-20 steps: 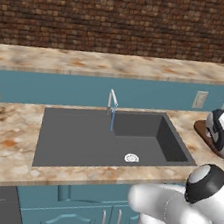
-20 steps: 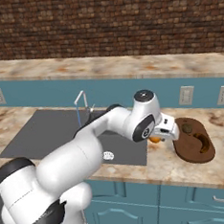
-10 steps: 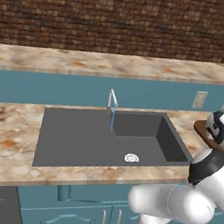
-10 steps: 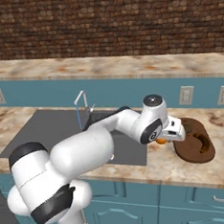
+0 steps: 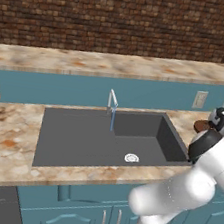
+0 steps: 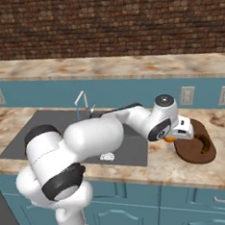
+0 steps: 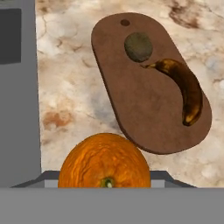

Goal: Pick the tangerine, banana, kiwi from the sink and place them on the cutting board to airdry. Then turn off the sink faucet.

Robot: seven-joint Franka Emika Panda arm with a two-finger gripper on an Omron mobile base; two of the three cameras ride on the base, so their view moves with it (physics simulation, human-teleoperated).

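Two fruits on cutting board [image 7: 144, 109], kiwi [image 7: 138, 47] and banana [image 7: 186, 89], gripper [image 7: 105, 186] clasping tangerine [image 7: 104, 162]

Beige marbled stone countertop [image 5: 8, 145] ran under a dark red brick wall [image 5: 112, 18]; white outlets [image 6: 187, 95] dotted the teal backsplash [image 5: 61, 89].

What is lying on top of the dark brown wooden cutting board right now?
On the dark brown wooden cutting board lie the olive-brown oval kiwi and the dark brown curved banana. The bright orange tangerine covers a little of the board's near edge.
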